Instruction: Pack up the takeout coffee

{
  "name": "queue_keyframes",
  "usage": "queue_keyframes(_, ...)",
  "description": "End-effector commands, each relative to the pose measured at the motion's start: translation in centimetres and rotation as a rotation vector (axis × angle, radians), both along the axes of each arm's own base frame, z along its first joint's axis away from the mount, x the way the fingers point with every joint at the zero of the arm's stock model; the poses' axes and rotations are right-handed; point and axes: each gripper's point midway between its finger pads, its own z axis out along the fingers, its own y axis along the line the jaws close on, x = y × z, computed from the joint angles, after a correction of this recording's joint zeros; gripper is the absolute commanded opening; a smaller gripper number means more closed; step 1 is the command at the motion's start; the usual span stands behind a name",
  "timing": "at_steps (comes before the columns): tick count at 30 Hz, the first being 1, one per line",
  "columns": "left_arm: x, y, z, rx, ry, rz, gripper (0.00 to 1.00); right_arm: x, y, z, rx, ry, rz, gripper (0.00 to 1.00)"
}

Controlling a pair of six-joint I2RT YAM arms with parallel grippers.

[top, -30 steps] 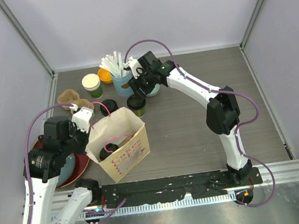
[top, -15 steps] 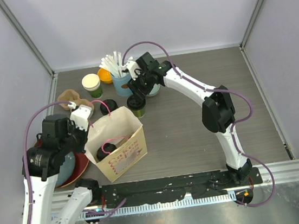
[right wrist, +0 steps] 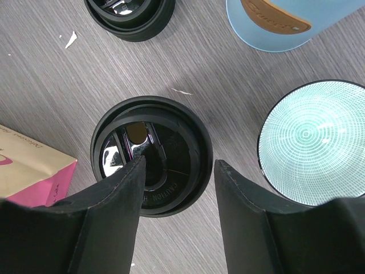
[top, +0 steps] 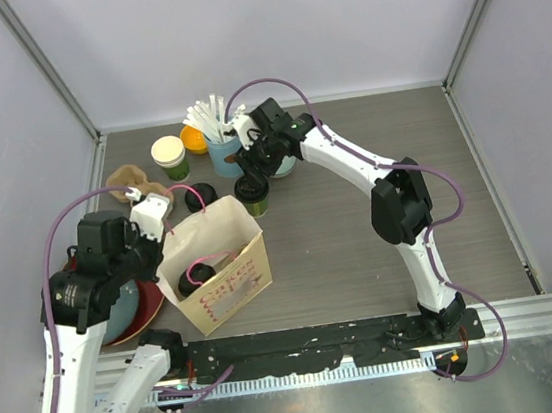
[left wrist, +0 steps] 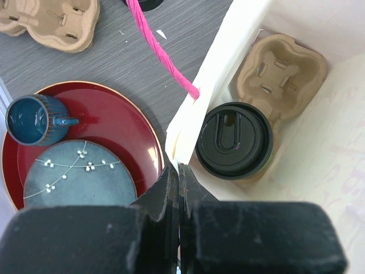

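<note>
The right hand (right wrist: pixel 179 165) hangs spread open over one lidded cup (right wrist: pixel 171 128) standing upright on the worktop (right wrist: pixel 57 85) beside the paper bag (left wrist: pixel 219 68), whose rim the closed left hand (left wrist: pixel 178 171) pinches, with a second cup (left wrist: pixel 234 140) upright inside, lid up.

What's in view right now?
lidded cups: two, dark green; in bag, behind bag
open cup: one, dark green; far left
loose lid: one, black; behind bag
paper bag: one, cream; near left
cup carriers: at least two, brown; in and left of bag
straw cup: one, blue; far centre
bowl: one, pale green; beside straw cup
dish: one, orange; by open cup
red plate: one; near left, under blue plate, blue mug
left gripper: shut on bag
right gripper: open over lidded cup
</note>
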Motion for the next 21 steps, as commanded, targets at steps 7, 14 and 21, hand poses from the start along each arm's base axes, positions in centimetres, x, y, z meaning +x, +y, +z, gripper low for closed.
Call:
queue_keyframes(7,0.8,-1.0,1.1,-0.047,-0.058,-0.029,0.0,-0.1,0.3,-1.4,-0.026,0.023,-0.005,0.43)
queue_keyframes(14,1.0,-1.1,1.3,-0.051,-0.07,-0.038,0.0,-0.6,-0.1,-0.5,-0.039,0.004,-0.018,0.43)
queue_keyframes(21,1.0,-1.2,1.2,-0.053,-0.076,-0.043,0.0,-1.4,-1.2,0.5,-0.058,-0.027,-0.063,0.39)
